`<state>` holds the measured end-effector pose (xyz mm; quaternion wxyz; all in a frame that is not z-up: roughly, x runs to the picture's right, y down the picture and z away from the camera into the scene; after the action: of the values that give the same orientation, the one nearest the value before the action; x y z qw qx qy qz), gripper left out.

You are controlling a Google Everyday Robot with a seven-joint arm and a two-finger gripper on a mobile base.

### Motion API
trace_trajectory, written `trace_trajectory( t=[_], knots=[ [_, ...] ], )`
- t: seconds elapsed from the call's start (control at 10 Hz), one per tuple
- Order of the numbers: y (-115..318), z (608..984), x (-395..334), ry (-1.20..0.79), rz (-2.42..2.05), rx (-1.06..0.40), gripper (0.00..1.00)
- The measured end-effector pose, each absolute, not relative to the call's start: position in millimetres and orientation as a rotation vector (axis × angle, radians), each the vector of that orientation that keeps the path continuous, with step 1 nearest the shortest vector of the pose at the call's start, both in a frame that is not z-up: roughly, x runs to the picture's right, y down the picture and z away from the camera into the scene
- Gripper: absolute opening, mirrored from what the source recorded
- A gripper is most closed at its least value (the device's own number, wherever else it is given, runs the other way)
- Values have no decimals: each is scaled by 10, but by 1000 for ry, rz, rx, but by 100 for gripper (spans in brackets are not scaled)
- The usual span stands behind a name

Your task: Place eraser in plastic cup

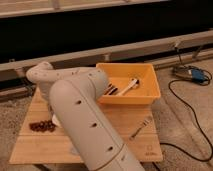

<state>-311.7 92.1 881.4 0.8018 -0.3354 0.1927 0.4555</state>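
You cannot see the eraser from this view, and you cannot make out the plastic cup either; the wide white arm [80, 115] covers the middle-left part of the wooden table [125, 125]. Only a small pale shape [55, 120] shows at the left edge of the arm, and what it is you cannot tell.

The gripper [50, 106] is low over the left part of the table and almost fully behind the arm. Whether it is open or closed, or holds anything, you cannot tell.

Near that spot, toward the left front of the table, lies a little heap of dark brown bits [42, 126]. On the back right stands an orange bin [129, 98] with some utensils [125, 87] inside. A fork [141, 128] lies on the board in front of the bin. On the floor to the right, a cable [192, 117] runs to a blue device [192, 75].
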Motion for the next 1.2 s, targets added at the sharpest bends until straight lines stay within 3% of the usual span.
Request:
trace_trajectory(
  t=[0.6, 1.2],
  knots=[
    [614, 8363, -2689, 341, 894, -730, 0],
    [191, 8496, -1939, 325, 995, -641, 0]
  ],
)
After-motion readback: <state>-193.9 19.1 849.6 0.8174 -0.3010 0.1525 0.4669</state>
